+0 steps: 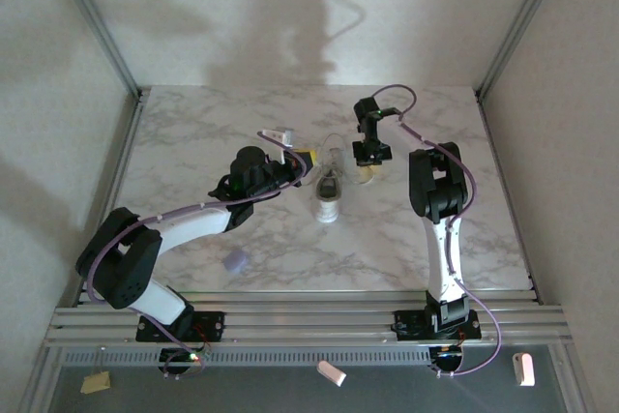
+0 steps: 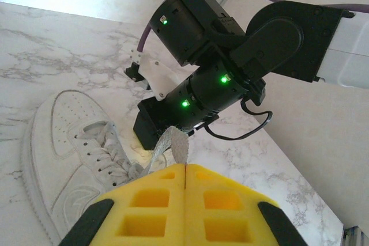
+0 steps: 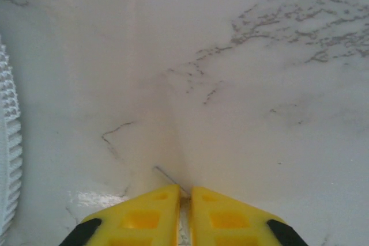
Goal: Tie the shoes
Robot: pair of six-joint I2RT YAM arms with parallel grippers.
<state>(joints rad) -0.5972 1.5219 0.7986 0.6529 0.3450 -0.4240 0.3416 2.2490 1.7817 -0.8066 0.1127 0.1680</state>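
The white sneaker [image 1: 329, 208] sits near the middle of the marble table [image 1: 193, 132]. From above, its open top looks dark, and I cannot tell what is inside. In the left wrist view the sneaker lies at 9 o'clock from the yellow fingers. Its holes and crossed laces are easy to see there.

The left gripper [image 1: 306, 159] is at 10 o'clock from the sneaker. Its yellow fingers [image 2: 230, 200] are pressed tight together on a flat white lace [image 2: 173, 142]. The lace pokes up from between the tips.

The right gripper [image 1: 368, 174] is at 2 o'clock from the sneaker, down low by the table. In its own view the fingers [image 3: 230, 217] are almost touching. A thin strand [image 3: 170, 178] sticks out from the slit between them. It is too thin and blurry to follow back to the sneaker.

The bumpy white sole [image 3: 7, 142] is cut off at the 9 o'clock edge of the right wrist view. The black right wrist [image 2: 213, 84] hides the table behind it in the left wrist view. From above, a pale loop rises at 12 o'clock from the sneaker, but it is faint.

A small lavender blob [image 1: 233, 260] lies well apart, at 8 o'clock from the sneaker. Bare marble spreads out toward 12, 3 and 9 o'clock. Metal rails [image 1: 290, 321] run along the near edge at 6 o'clock. Walls stand close around the other sides.
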